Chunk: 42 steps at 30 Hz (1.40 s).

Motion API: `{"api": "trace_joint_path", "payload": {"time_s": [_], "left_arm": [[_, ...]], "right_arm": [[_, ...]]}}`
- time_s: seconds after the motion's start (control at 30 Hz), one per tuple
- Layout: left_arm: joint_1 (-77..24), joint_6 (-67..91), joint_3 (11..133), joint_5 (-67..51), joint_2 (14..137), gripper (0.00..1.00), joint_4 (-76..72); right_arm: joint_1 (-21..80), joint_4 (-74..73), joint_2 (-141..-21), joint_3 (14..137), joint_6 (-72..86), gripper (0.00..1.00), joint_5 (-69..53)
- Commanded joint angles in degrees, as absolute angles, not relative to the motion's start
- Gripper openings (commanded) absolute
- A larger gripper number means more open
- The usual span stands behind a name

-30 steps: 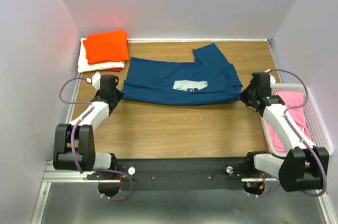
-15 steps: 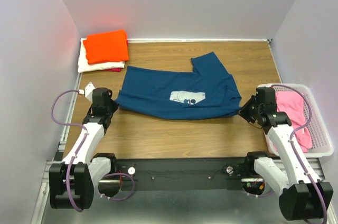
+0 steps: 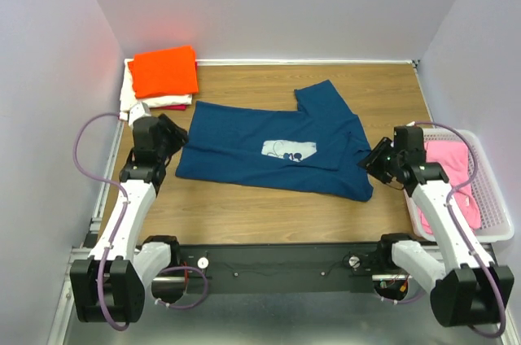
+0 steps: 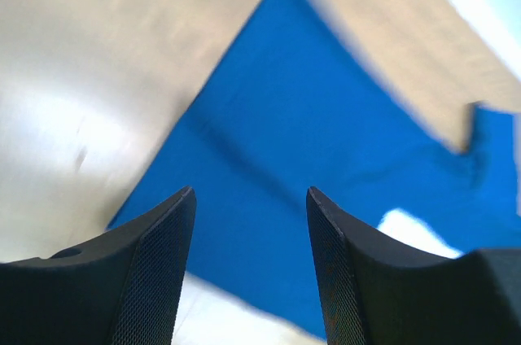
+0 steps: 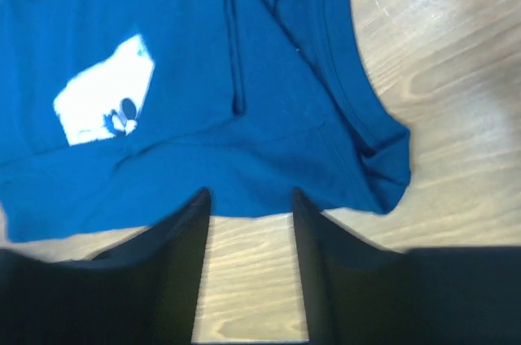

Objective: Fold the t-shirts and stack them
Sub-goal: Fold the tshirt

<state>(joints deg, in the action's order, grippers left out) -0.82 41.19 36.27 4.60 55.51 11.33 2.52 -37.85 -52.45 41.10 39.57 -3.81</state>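
Now both arms have let go, and the right tool is closing again. The left tool (image 3: 172,137) and the right tool (image 3: 377,159), which a second ago were pinched shut on the two ends of the navy t-shirt (image 3: 244,146) and drawing it toward the near edge of the counter (image 3: 269,219), have their jaws partly open. In each wrist view the fingers (image 4: 163,255) (image 5: 175,268) are framing blue cloth and wood, with nothing caught between them. The left tool is hovering just beside the shirt's left edge, and the right tool is hovering just beside its right edge.

The navy t-shirt is now lying loose in the middle of the counter, doubled over lengthwise with its white chest print (image 3: 289,148) facing up. One sleeve (image 3: 321,94) is sticking out toward the far side. The near right corner is trailing lower than the left, so the near edge is running at a slant, and the cloth near that corner is bunching a little.

That release is probably closing the spreading-and-dragging step, leaving the sleeve and the crosswise folds to be done. The stack is waiting at the far left corner, the orange t-shirt (image 3: 164,71) sitting on top of the cream-white t-shirt (image 3: 133,98). A pink t-shirt (image 3: 456,159) is lying in the basket (image 3: 492,203) on the right.
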Motion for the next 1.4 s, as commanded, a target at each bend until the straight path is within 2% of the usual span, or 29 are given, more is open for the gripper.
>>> {"api": "trace_joint_path", "payload": {"time_s": [0.0,0.27,0.4,1.1,1.13,1.2,1.23,1.37], "left_arm": [[-0.5,32.7,46.3,0.4,58.9,0.64,11.8],[-0.4,22.9,55.6,-5.6,63.8,0.62,13.9],[-0.5,22.3,55.5,-6.5,63.8,0.62,12.1],[-0.4,22.1,52.5,-9.1,65.7,0.62,9.3],[-0.4,22.1,52.5,-9.1,65.8,0.62,9.3],[-0.5,22.1,52.4,-9.1,65.7,0.63,9.3],[-0.5,22.1,52.4,-9.1,65.7,0.62,9.3],[-0.5,22.1,52.2,-9.1,65.6,0.63,9.2]], "right_arm": [[3.6,-30.4,-58.3,40.9,40.0,0.40,-4.3],[12.6,-21.3,-75.6,43.2,42.6,0.39,3.6],[14.1,-19.1,-79.9,43.7,43.8,0.40,4.4],[16.2,-14.3,-86.0,43.5,46.4,0.39,4.8],[16.3,-14.3,-86.2,43.7,46.5,0.38,4.8],[16.3,-14.2,-86.7,44.3,46.6,0.28,4.6],[16.3,-14.2,-86.7,44.6,46.7,0.27,4.4],[16.3,-14.2,-87.5,46.8,46.9,0.11,4.0]]}}
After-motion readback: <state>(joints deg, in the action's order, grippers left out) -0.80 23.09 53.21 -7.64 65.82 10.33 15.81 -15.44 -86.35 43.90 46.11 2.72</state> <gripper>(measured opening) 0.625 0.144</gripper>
